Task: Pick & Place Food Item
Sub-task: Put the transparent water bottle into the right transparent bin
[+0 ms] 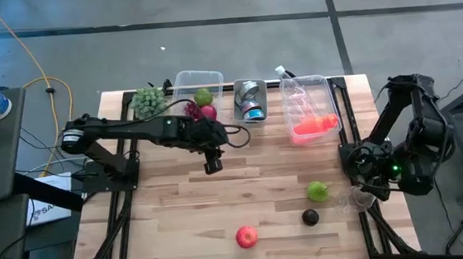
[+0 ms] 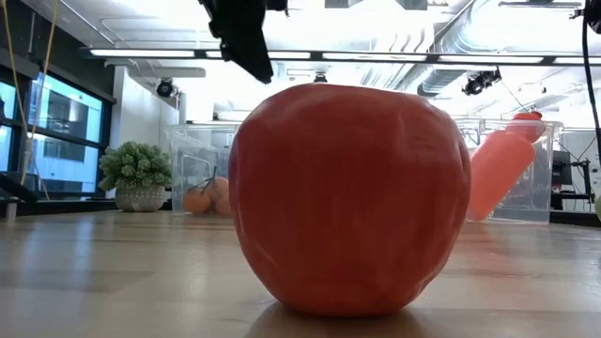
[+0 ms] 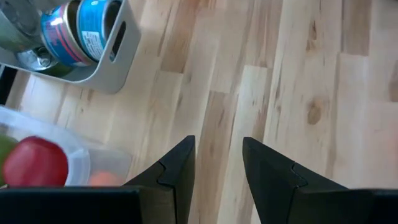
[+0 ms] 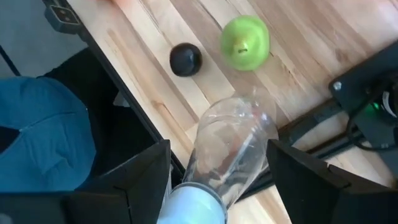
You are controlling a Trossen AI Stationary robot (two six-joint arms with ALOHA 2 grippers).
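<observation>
A red apple rests on its base near the table's front edge. A green apple and a small dark fruit lie at the front right. My left gripper hangs open over bare wood at the table's middle, nothing between its fingers. My right gripper is at the table's right edge, shut on a clear plastic bottle with a white cap. My right gripper holds the clear bottle between its two fingers by the bottle's sides. The fingers slant steeply down and lie along the bottle. Its white cap end sits back between them and its base sticks out past the fingertips, clear of the table.
Along the far edge stand a clear bin with fruit, a grey tray with cans, and a clear bin with an orange bottle. A potted plant sits at the far left. Bare wood lies between my left gripper and the red apple.
</observation>
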